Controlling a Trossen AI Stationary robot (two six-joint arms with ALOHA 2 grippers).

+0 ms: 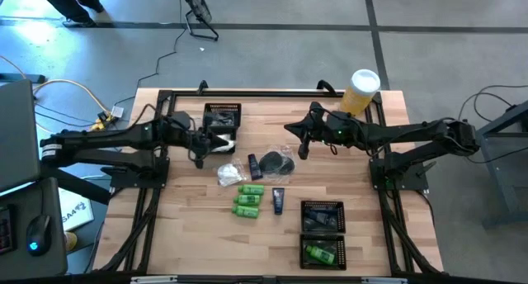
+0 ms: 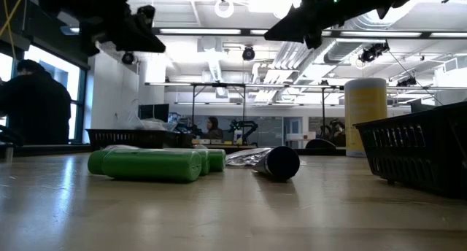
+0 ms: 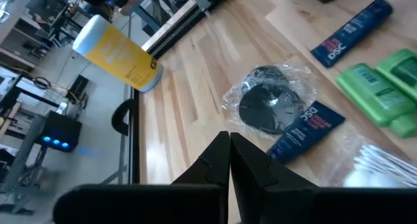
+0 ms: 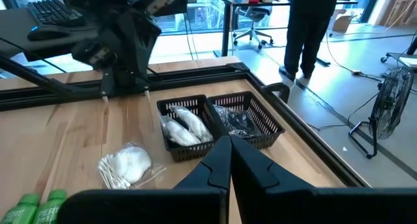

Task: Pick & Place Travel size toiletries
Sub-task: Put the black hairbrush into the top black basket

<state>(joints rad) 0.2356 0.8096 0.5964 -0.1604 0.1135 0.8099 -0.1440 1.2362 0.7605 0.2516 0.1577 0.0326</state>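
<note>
Loose on the wooden table (image 1: 181, 226): green bottles (image 1: 248, 200), two blue tubes (image 1: 278, 201) (one beside bagged round dark cases (image 1: 276, 162)), a cotton-swab packet (image 1: 230, 176). Above them, left gripper (image 1: 199, 158) and right gripper (image 1: 303, 151), both pinched closed, holding nothing.

A pale wooden plank table (image 1: 198, 234) stands on a grey concrete floor (image 1: 272, 53) crossed by dark seams. Beyond it, the low view shows an open ceiling with white ducts (image 2: 211, 61) and long strip lights (image 2: 211, 32) (all lit). Tall windows (image 2: 44, 76) brighten one side, where a dark-clothed person (image 2: 33, 105) stands.
</note>
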